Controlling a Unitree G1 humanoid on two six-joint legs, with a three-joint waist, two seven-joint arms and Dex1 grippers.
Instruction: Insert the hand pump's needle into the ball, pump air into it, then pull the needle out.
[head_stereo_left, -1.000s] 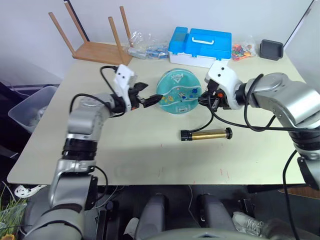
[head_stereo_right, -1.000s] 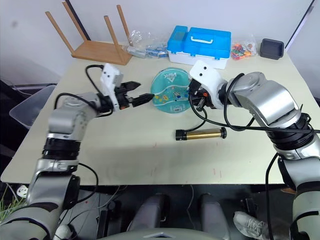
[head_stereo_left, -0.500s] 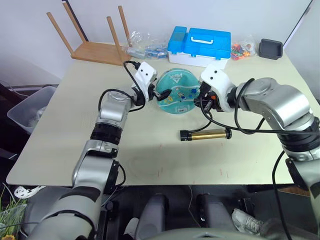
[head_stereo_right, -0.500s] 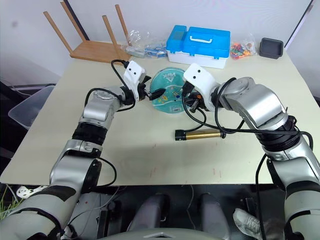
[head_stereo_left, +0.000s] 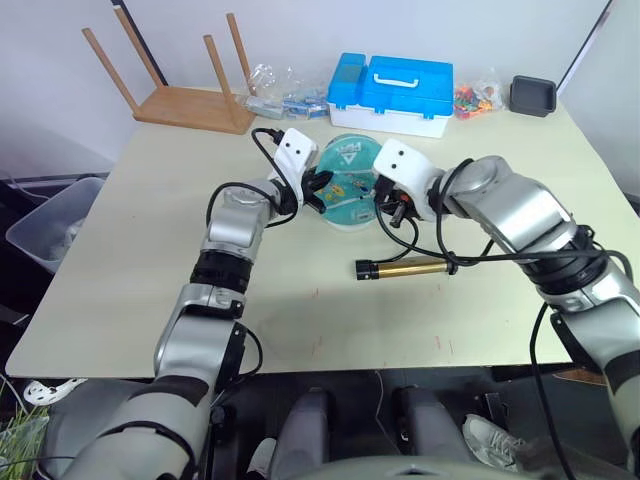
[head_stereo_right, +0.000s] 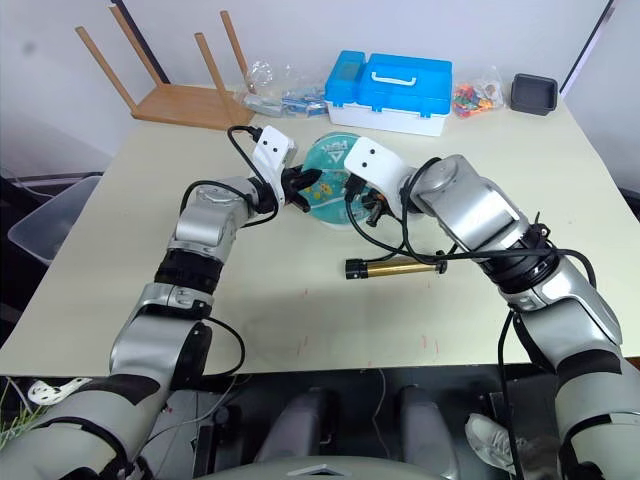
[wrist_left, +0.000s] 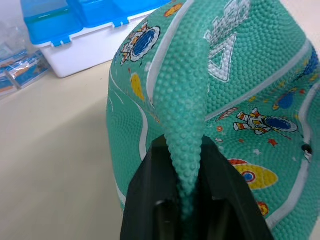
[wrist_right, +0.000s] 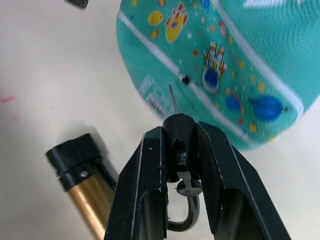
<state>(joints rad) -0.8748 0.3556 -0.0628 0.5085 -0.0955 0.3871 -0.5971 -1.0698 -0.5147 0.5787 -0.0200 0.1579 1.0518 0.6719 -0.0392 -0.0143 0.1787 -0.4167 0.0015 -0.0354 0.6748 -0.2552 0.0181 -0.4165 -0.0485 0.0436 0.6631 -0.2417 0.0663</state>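
Centrally, just above mid-frame in the head views: ball (head_stereo_left: 350, 185), limp and deflated (a fold of skin puckered up), on the table (head_stereo_left: 140, 260). Left gripper (wrist_left: 187, 200) clamped tight on that fold. Right gripper (wrist_right: 181, 150) closed around the hose's needle end, needle tip just short of the ball's valve. Hand pump (head_stereo_left: 405, 268) lying flat below the ball, lower centre
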